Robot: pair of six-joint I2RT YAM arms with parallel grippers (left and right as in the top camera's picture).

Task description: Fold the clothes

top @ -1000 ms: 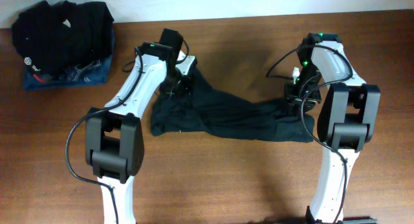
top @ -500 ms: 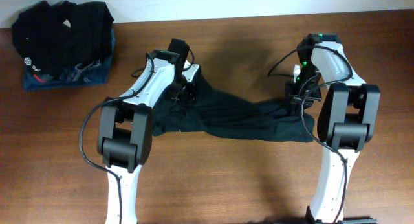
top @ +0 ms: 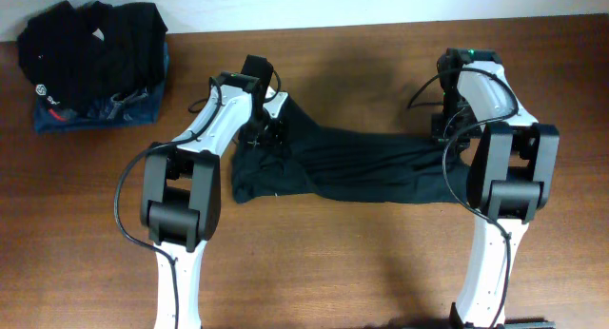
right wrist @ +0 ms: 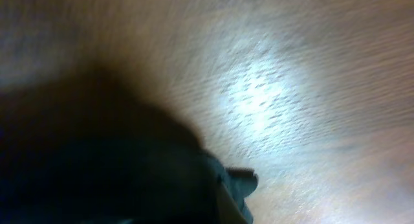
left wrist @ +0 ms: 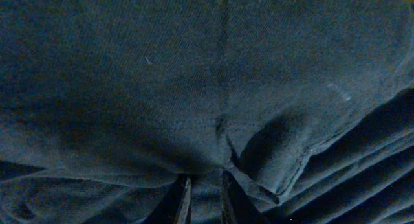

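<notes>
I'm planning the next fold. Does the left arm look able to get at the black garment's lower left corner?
Probably yes: that corner lies uncovered near the left gripper, though it is partly open on the black garment higher up.

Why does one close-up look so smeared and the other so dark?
Right wrist view: streaky motion blur, with a bright glare patch on the wooden table. Left wrist view: the black garment fills the dim frame, yet seams look sharp. Overhead view: even light, crisp.
</notes>
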